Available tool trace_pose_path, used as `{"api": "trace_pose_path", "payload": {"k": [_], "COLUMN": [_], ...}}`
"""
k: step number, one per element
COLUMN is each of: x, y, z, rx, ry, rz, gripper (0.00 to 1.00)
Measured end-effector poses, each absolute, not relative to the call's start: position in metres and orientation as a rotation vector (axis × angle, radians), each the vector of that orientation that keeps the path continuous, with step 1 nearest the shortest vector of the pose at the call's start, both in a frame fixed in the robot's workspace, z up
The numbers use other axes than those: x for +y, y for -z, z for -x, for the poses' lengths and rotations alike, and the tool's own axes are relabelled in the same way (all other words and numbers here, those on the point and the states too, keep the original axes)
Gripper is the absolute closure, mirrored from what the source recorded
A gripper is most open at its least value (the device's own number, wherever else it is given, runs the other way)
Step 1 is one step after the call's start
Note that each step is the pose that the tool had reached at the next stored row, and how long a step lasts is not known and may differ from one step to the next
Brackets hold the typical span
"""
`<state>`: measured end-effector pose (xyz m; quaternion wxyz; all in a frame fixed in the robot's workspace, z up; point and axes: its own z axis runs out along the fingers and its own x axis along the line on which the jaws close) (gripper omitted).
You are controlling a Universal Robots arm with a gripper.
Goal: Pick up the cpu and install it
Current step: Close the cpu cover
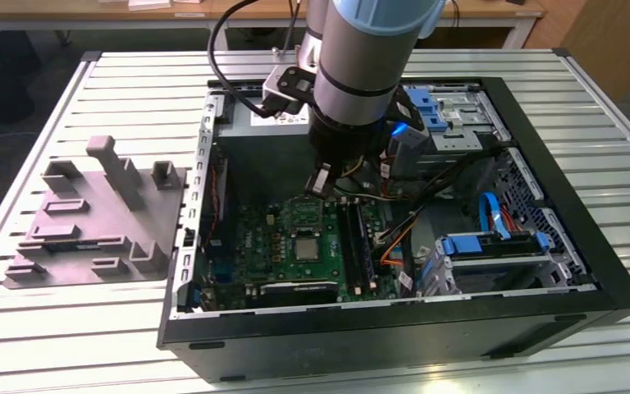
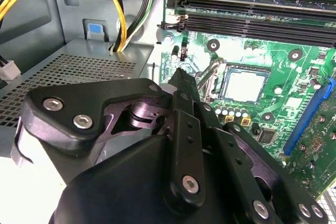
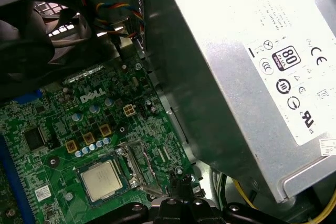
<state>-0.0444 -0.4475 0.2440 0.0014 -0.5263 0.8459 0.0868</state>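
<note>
hand (image 2: 181, 80): we see its fingers together, holding nothing, hovering just beside the socket | cpu (image 3: 101, 178): lying flat in the socket (image 1: 308, 246) on the board (image 1: 282, 254), mid-case (image 1: 577, 205) | step: we judge the chip placed, install near done | next: calls for securing the socket's latch | holder (image 1: 85, 222): on the counter (image 1: 30, 328), exterior view's left

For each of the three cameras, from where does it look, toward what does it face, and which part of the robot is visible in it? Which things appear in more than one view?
Exterior view: off the arm, above, facing down into the open computer case; shows the arm and gripper.
Second wrist view: on the arm, facing along the gripper to the green circuit board.
First wrist view: on the arm, facing the circuit board and power supply; the gripper shows at the picture's edge.
All three views share the cpu, seated in its socket.
</note>
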Motion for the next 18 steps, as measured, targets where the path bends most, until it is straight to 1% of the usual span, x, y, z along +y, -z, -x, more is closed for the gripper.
{"api": "trace_pose_path", "payload": {"k": [18], "x": [-0.4479], "y": [-0.2479], "z": [0.0444], "rx": [2.642], "ry": [-0.275], "rz": [1.672], "gripper": [0.89]}}
